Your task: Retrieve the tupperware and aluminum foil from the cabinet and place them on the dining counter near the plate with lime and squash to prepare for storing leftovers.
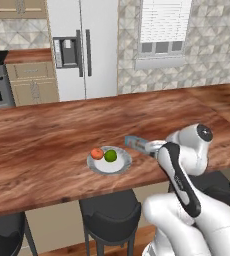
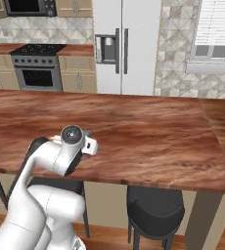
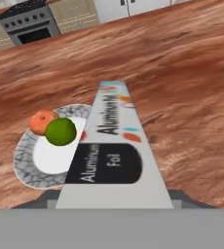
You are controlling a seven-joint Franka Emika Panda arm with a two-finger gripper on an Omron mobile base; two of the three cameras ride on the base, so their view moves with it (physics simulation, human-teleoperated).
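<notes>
Nearest, the gripper (image 1: 154, 148) is closed on the near end of the aluminum foil (image 3: 113, 146), its jaws set wide around the carton. The box reaches away over the dining counter (image 1: 42, 135), just right of the plate (image 3: 28, 163); whether it rests on the wood or hangs just above, I cannot tell.

The step in hand looks like setting the foil down beside the plate. Next it calls for lowering the carton flat, opening the jaws and drawing back without nudging the plate.

The hand view reads the carton's lettering and shows the lime (image 3: 61, 131) touching the squash (image 3: 42, 121) at the plate's far edge. The left base view shows the carton's blue far end. In the right base view the arm hides plate and carton. Beyond stand a fridge (image 2: 126, 46) and stove (image 2: 36, 68).
</notes>
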